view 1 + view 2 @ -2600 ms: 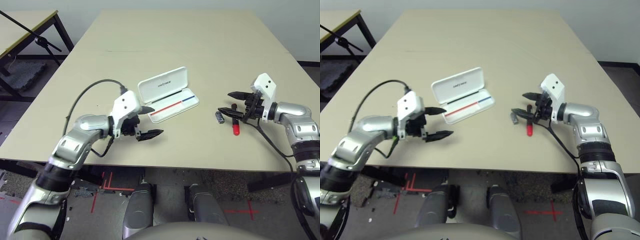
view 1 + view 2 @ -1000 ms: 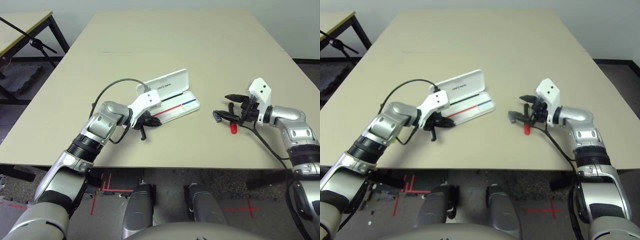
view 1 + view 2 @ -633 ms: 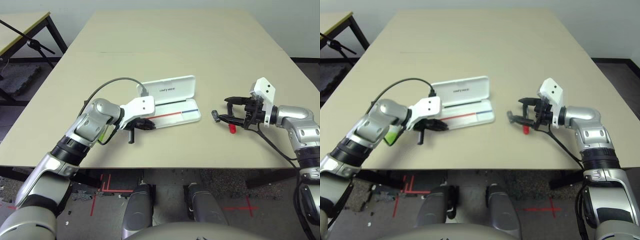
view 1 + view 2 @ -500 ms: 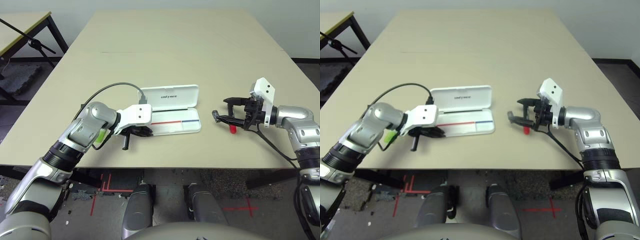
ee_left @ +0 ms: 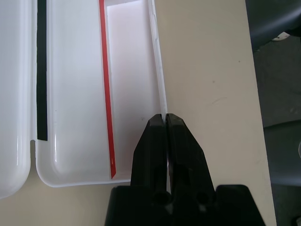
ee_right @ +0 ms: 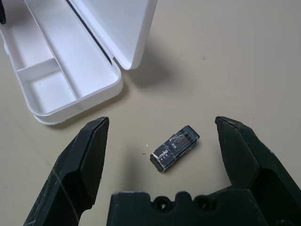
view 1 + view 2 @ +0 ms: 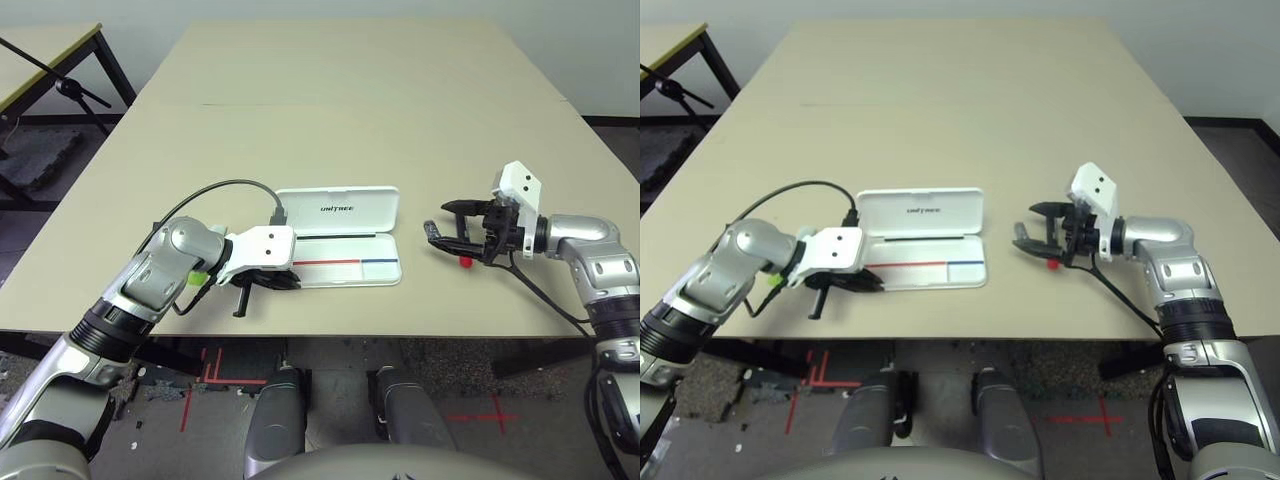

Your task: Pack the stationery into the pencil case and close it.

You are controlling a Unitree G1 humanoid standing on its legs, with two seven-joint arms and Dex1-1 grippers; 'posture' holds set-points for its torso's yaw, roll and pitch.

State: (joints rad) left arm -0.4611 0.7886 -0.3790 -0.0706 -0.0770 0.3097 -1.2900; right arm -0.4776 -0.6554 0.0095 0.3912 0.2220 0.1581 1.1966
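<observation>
The white pencil case (image 7: 345,268) lies open near the table's front edge, its lid (image 7: 338,207) folded back, with a red-and-blue line along the tray. My left gripper (image 5: 165,118) is shut on the thin front wall of the tray (image 5: 158,80) at its left end. To the right of the case, my right gripper (image 6: 162,123) hangs open over the tiny dark grey block (image 6: 174,148), one finger on each side and neither touching it. Just the red end of the marker (image 7: 465,263) peeks out under that gripper (image 7: 438,218).
The case sits a short way from the table's front edge (image 7: 330,335). A black cable (image 7: 215,190) arcs over my left forearm. A second table with a black stand (image 7: 60,75) is at the back left. Bare tabletop (image 7: 350,100) stretches behind the case.
My left gripper, pinching the tray wall, has swung the case round until it lies square to the table's front edge. The right gripper has edged left over the block, hiding more of the marker.
</observation>
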